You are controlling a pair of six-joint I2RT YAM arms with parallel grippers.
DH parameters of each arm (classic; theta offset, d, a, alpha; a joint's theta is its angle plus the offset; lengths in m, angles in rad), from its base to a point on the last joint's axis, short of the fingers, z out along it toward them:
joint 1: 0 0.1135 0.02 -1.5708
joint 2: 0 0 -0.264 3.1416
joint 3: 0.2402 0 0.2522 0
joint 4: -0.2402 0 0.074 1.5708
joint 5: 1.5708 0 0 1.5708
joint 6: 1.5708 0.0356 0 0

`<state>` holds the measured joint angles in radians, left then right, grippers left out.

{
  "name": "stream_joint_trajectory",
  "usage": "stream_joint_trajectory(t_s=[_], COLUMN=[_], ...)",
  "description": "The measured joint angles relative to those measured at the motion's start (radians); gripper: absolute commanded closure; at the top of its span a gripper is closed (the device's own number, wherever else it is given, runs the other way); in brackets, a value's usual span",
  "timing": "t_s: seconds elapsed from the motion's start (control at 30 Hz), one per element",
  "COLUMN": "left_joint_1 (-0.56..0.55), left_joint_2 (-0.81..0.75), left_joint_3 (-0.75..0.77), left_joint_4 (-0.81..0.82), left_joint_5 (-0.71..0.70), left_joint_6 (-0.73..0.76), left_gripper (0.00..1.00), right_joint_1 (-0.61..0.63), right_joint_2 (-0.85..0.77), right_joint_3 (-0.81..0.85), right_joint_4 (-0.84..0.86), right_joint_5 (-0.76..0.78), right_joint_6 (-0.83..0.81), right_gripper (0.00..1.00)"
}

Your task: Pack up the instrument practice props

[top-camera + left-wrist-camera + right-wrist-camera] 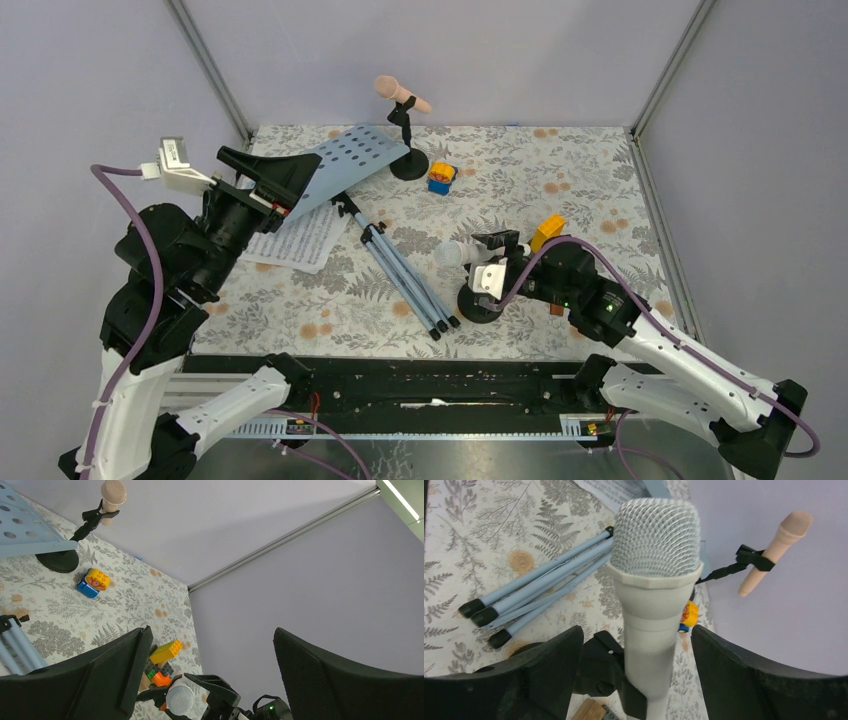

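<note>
Two mics sit clipped in black holders: the pink mic [402, 94] at the far edge of the surface [600, 190], the white mic [656, 555] by my right arm. The right claw [636, 630] straddles the white mic, fingers wide, a gap on each side, gripping nothing. The left claw [212, 630] hangs wide and empty over the rack [345, 160], which lies down with the pages [300, 238] beside it. I judge nothing packed yet.

Risk: the clip [609, 670] grips the white mic low, so a straight pull may lift or topple its holder [478, 305] into the blocks [547, 232] close by. A skewed squeeze could slip off the round barrel.
</note>
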<state>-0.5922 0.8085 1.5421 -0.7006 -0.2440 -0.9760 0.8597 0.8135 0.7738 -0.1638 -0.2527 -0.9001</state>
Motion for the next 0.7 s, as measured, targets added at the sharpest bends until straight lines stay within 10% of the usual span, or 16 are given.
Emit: stream_joint_trajectory(t_s=[0.33,0.7], left_joint_1=[0.0,0.0], left_joint_2=[-0.032,-0.315], left_joint_3=[-0.104,-1.046], left_joint_4=[0.063,0.602], left_joint_5=[-0.021,0.076], left_joint_6=[0.064,0.24], left_gripper=[0.01,0.01], right_joint_1=[0.0,0.002], right_joint_2=[0.003,0.052], right_joint_3=[-0.016,-0.024], right_joint_4=[0.137,0.168], right_joint_5=[0.039,0.052], right_joint_6=[-0.026,-0.027], right_gripper=[0.34,0.6])
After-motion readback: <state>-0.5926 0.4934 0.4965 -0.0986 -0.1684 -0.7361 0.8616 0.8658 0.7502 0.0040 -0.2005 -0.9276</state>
